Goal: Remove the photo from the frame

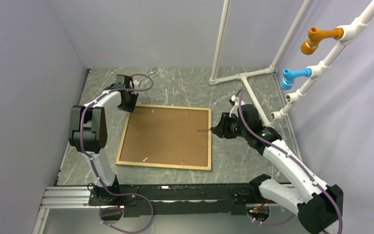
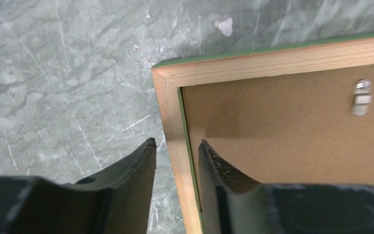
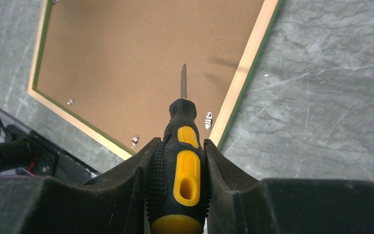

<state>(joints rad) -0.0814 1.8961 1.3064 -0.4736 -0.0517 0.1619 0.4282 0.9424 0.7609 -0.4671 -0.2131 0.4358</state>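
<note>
Grey-green marbled tabletop [image 1: 185, 85] fills the floor of a cell with pale lavender walls, and the frame [image 1: 163, 165] lies flat on it, back side up. The left gripper [image 2: 175, 146] has its curved matte-black fingers [image 2: 136, 165] apart, straddling one pale, grained wooden rail near a mitred corner. One tip is over bare marble just outside the rail, and the other, scuffed with light scratches, is over the backing board [image 2: 282, 136] just inside it. A sliver of tabletop shows between the outer tip and the wood. A thin green painted edge runs along the inner side of that rail. Beyond the inner tip, a small bright metal turn clip [image 2: 362, 96] sits on the rough brown fibreboard. The right gripper [image 3: 180, 142] is clamped on a screwdriver [image 3: 182, 165], its pads pressed against the knurled black-and-yellow handle. The slim steel shaft reaches ahead of the tips over the board, just inside the nearest rail. Two more clips lie either side of the fingertips, and a third sits further out by the adjoining rail. Well beyond this gripper stands a white pipe rack [image 1: 243, 75] carrying an orange fitting [image 1: 316, 39] and a blue fitting [image 1: 292, 77].
</note>
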